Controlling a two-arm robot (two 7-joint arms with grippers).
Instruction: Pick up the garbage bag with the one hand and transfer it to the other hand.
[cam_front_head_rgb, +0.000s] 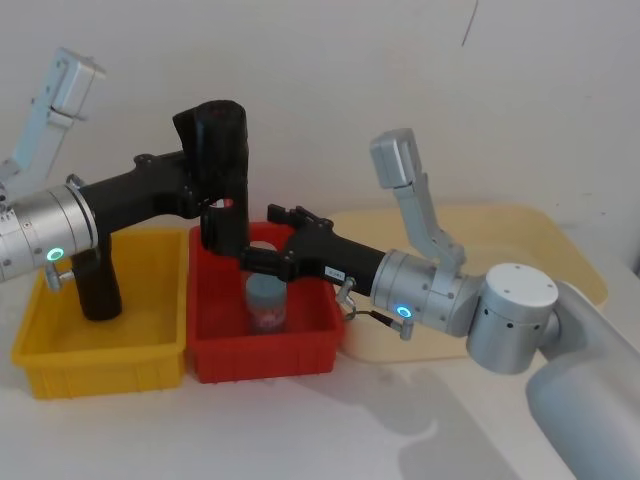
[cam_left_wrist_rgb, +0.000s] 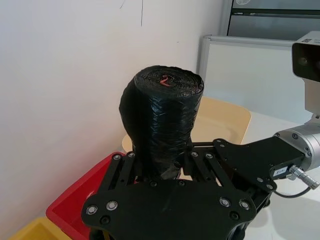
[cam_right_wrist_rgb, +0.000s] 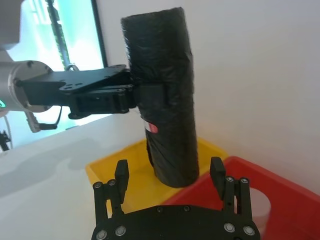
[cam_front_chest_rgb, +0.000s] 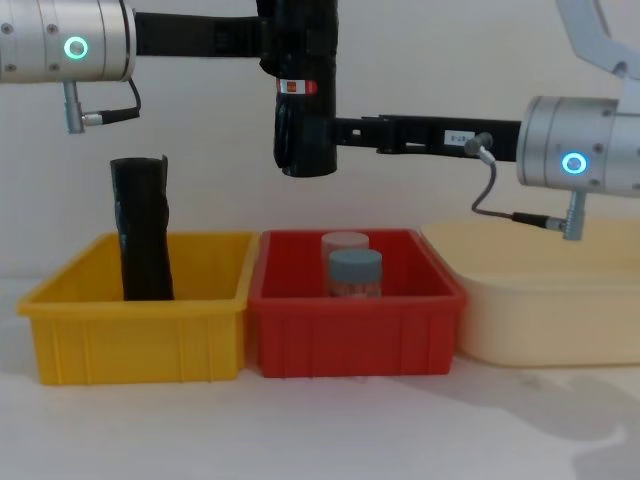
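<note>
Above the red plastic bin, your black two-finger right gripper on the blue-ringed silver arm stands spread wide and empty. Its fingers flank the lower end of the glossy black garbage-bag roll. Ease forward until the roll sits deep between the pads. Close squarely below the red-and-white label band, and let go on the other side only once that grip looks firm. Beyond, the black left gripper on the teal-ringed arm is clamped on the roll's middle, holding it upright in the air. Whether the right fingers touch the plastic cannot be told.
</note>
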